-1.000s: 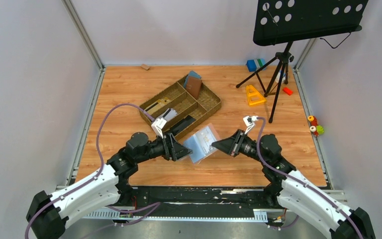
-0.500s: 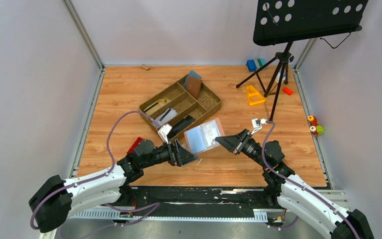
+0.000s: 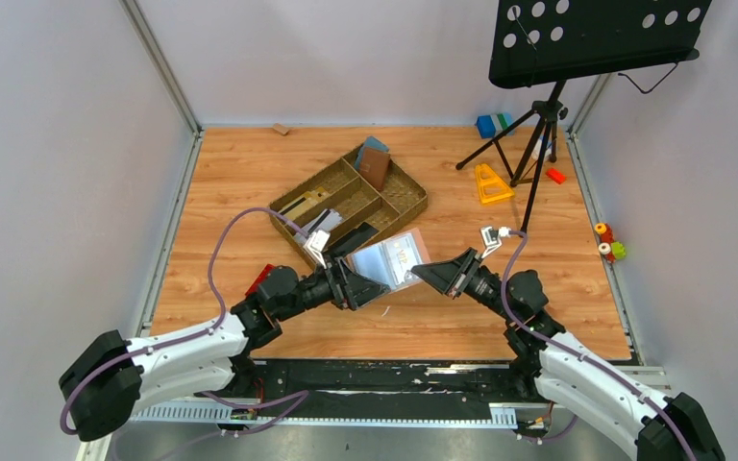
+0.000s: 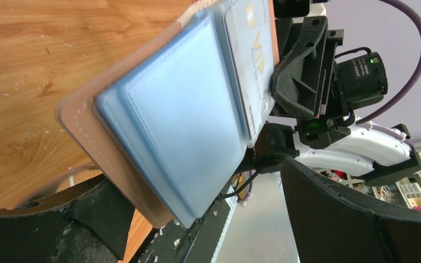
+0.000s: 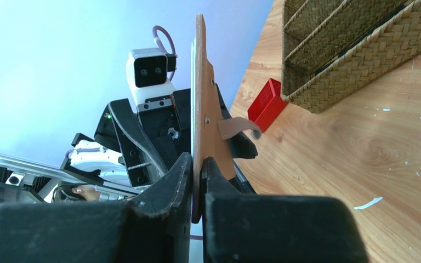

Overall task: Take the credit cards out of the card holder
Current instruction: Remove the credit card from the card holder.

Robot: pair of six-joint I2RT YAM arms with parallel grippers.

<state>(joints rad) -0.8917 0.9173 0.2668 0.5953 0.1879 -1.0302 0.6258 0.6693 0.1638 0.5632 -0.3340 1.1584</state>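
white card (image 4: 250, 60) inside card holder (image 4: 170, 120)

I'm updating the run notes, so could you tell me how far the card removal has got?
Done: the card holder is off the table and spread open. In hand: the right gripper is shut on its edge, and the left gripper is open beside it. Left: a VIP card sits in its sleeve; no card is out yet.
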